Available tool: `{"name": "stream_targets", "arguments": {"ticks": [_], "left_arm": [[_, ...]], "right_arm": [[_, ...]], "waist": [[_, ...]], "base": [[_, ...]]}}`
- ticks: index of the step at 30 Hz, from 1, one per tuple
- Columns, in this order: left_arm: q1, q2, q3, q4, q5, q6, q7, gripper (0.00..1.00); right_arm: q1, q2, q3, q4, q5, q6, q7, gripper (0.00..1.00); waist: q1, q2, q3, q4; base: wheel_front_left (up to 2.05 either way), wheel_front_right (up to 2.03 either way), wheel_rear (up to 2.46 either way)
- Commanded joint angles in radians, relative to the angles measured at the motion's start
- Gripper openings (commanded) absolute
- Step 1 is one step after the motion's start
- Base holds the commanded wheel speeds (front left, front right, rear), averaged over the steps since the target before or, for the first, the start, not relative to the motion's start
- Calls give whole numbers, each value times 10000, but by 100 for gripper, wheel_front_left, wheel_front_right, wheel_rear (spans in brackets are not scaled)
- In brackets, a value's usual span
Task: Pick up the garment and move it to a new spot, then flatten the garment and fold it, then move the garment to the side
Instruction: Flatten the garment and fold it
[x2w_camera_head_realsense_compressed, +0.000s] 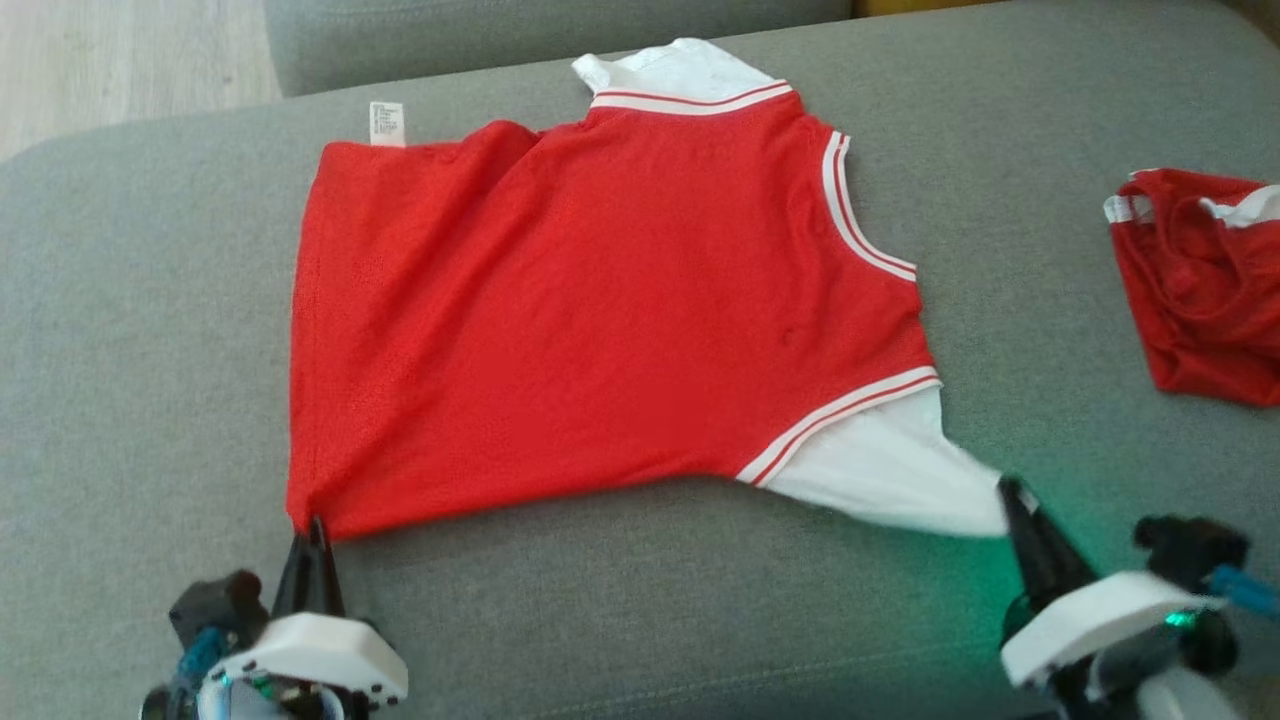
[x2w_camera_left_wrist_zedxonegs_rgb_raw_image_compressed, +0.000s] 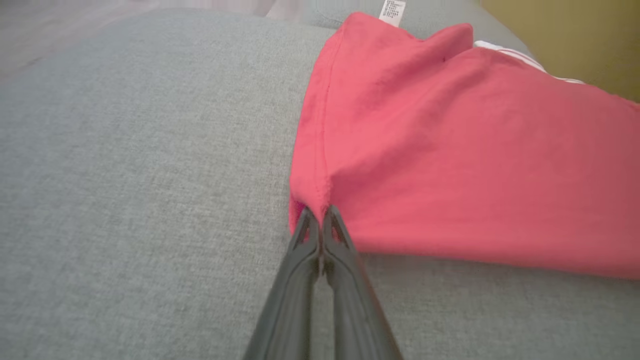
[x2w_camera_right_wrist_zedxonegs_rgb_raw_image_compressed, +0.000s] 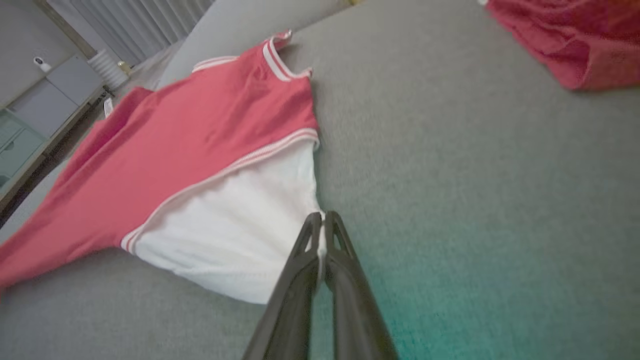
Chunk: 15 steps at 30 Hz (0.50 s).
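Observation:
The garment (x2w_camera_head_realsense_compressed: 600, 300), a red mesh jersey with white sleeves and striped trim, lies spread on the grey cushion (x2w_camera_head_realsense_compressed: 130, 330). Its white label (x2w_camera_head_realsense_compressed: 386, 123) sticks out at the far left hem corner. My left gripper (x2w_camera_head_realsense_compressed: 312, 528) is shut on the near hem corner; in the left wrist view the red cloth (x2w_camera_left_wrist_zedxonegs_rgb_raw_image_compressed: 450, 150) bunches between the fingertips of the left gripper (x2w_camera_left_wrist_zedxonegs_rgb_raw_image_compressed: 318, 214). My right gripper (x2w_camera_head_realsense_compressed: 1012, 492) is shut on the tip of the near white sleeve (x2w_camera_head_realsense_compressed: 890, 465), pulled out to a point. In the right wrist view that sleeve (x2w_camera_right_wrist_zedxonegs_rgb_raw_image_compressed: 235, 230) meets the right gripper (x2w_camera_right_wrist_zedxonegs_rgb_raw_image_compressed: 321, 219).
A second red garment (x2w_camera_head_realsense_compressed: 1200, 285) with white striped edging lies crumpled at the right edge, also seen as a red heap (x2w_camera_right_wrist_zedxonegs_rgb_raw_image_compressed: 570, 40) in the right wrist view. Bare grey cushion stretches in front and to the left. A back cushion (x2w_camera_head_realsense_compressed: 500, 35) runs behind.

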<state>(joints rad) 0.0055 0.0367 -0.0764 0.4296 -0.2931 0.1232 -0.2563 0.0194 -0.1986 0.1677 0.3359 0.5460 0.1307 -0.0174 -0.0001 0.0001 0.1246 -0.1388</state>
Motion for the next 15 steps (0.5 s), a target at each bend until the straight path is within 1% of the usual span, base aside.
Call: {"name": "stream_targets", "arguments": {"ticks": [1, 5, 8, 9, 10, 11, 13, 14, 15], "left_arm": [[-243, 136, 416, -576, 120, 63, -55, 0], [-773, 136, 345, -1062, 244, -80, -55, 0], [-1376, 136, 218, -1367, 410, -133, -55, 0], [-1604, 136, 155, -1377, 459, -162, -55, 0], [-2058, 136, 23, -1371, 575, -182, -55, 0], [-2058, 136, 23, -1371, 575, -182, -55, 0], [-2504, 136, -68, -1301, 634, -180, -55, 0], [-2919, 136, -132, -1181, 738, -202, -55, 0], [-3105, 136, -179, -1079, 780, -219, -55, 0]], "right_arm": [[-241, -204, -135, -734, 22, 0, -119, 0], [-923, -15, -353, -1446, -77, 0, -301, 0], [-1849, 70, -333, -1450, -244, 0, -460, 0], [-2183, 88, -293, -1356, -311, 0, -513, 0], [-2858, 106, -257, -1088, -470, 0, -713, 0], [-2858, 106, -257, -1088, -470, 0, -713, 0], [-3509, 112, -255, -715, -620, 0, -914, 0], [-4126, 67, -273, -275, -824, 0, -1131, 0], [-4411, 57, -301, -33, -893, 0, -1232, 0]], "waist": [[1, -1, 135, 52], [1, -1, 460, 140], [1, -1, 737, 196], [1, -1, 827, 231], [1, -1, 976, 292], [1, -1, 976, 292], [1, -1, 1141, 350], [1, -1, 1304, 416], [1, -1, 1397, 455]], "base": [[0, 0, 0], [0, 0, 0], [0, 0, 0], [0, 0, 0], [0, 0, 0], [0, 0, 0], [0, 0, 0], [0, 0, 0], [0, 0, 0]]}}
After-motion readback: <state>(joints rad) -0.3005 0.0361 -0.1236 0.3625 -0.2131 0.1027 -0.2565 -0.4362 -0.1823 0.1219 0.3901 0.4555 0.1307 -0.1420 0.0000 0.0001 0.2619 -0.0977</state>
